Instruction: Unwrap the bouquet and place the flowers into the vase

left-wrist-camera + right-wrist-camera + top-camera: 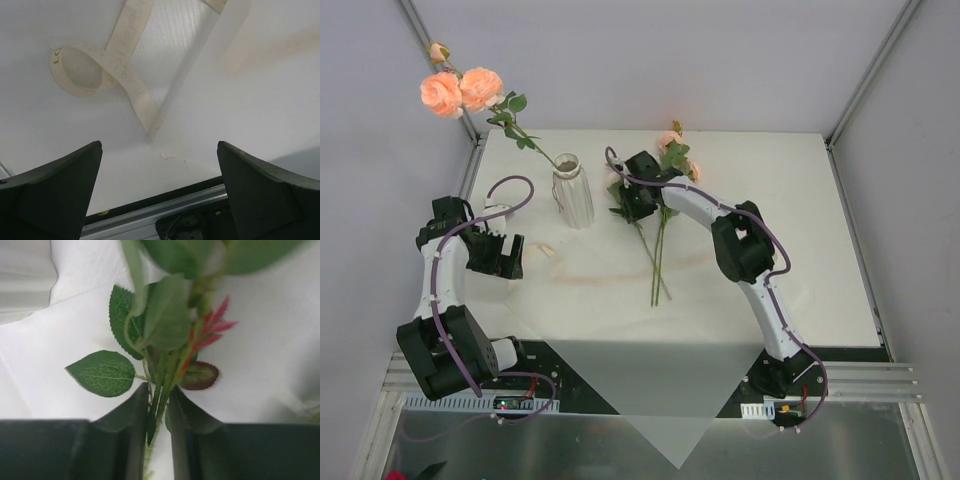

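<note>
The white ribbed vase (573, 190) stands at the back left of the table, holding one stem with two peach-pink blooms (460, 90) leaning left. The bouquet is unwrapped: its other flowers (658, 255) lie loose on the spread white paper (620, 330), with their blooms (672, 142) at the far end. My right gripper (638, 195) is down on them just right of the vase. In the right wrist view its jaws (160, 400) press on the green stems (162, 385). My left gripper (510, 258) hangs open over the paper near the raffia ribbon (125, 75), holding nothing.
The pale ribbon (548, 252) lies curled between my left gripper and the vase. A corner of the paper (665, 430) overhangs the table's near edge. Grey walls and metal frame posts (470, 130) close in the back and sides. The vase's ribbed side (25, 275) shows left of the right fingers.
</note>
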Tool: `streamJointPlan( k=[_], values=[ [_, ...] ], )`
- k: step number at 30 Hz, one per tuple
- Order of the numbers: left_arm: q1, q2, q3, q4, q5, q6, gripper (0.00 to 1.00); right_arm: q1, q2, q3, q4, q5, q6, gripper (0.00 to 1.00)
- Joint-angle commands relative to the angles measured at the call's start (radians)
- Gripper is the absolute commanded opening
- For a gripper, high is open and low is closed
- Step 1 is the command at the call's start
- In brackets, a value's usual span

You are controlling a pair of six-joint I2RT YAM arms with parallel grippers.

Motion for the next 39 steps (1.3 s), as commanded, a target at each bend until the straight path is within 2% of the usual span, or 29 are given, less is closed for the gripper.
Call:
streamJointPlan(
  k=[1, 4, 6, 11, 17, 20, 23, 24, 26, 28, 33, 39],
  values=[
    [0.0, -0.006, 0.048, -0.033, 0.024, 0.003, 0.99, -0.009, -0.005, 0.035, -0.028, -0.017, 0.033, 0.12],
    [0.001, -0.001, 0.064, -0.041, 0.027, -0.002, 0.99, -0.015, -0.062, 0.006, 0.013, -0.025, 0.057, 0.01],
    [0.001, 0.001, 0.074, -0.044, 0.027, -0.003, 0.99, -0.017, -0.114, -0.028, 0.054, -0.049, 0.087, 0.01],
    [0.001, 0.008, 0.091, -0.048, 0.03, -0.011, 0.99, -0.023, -0.364, -0.186, 0.341, -0.103, 0.188, 0.01],
    [0.001, 0.002, 0.099, -0.056, 0.043, -0.014, 0.99, -0.032, -0.56, -0.221, 0.587, -0.138, 0.313, 0.01],
    [0.001, 0.002, 0.091, -0.056, 0.046, -0.015, 0.99, -0.032, -0.637, -0.253, 0.749, -0.146, 0.369, 0.01],
    [0.0, 0.01, 0.082, -0.056, 0.049, -0.014, 0.99, -0.015, -0.709, -0.336, 1.046, -0.131, 0.38, 0.01],
    [0.001, 0.011, 0.081, -0.058, 0.049, -0.015, 0.99, 0.003, -0.723, -0.356, 1.214, -0.111, 0.368, 0.01],
    [0.001, 0.013, 0.078, -0.056, 0.055, -0.019, 0.99, 0.022, -0.714, -0.338, 1.327, -0.108, 0.328, 0.01],
    [0.001, 0.011, 0.079, -0.058, 0.059, -0.02, 0.99, 0.043, -0.667, -0.233, 1.352, -0.137, 0.305, 0.01],
    [0.0, -0.006, 0.079, -0.056, 0.064, -0.023, 0.99, 0.085, -0.53, -0.103, 1.462, -0.137, 0.202, 0.01],
    [0.001, -0.035, 0.067, -0.061, 0.053, -0.006, 0.99, 0.094, -0.394, 0.062, 1.463, -0.117, 0.179, 0.01]
  ],
)
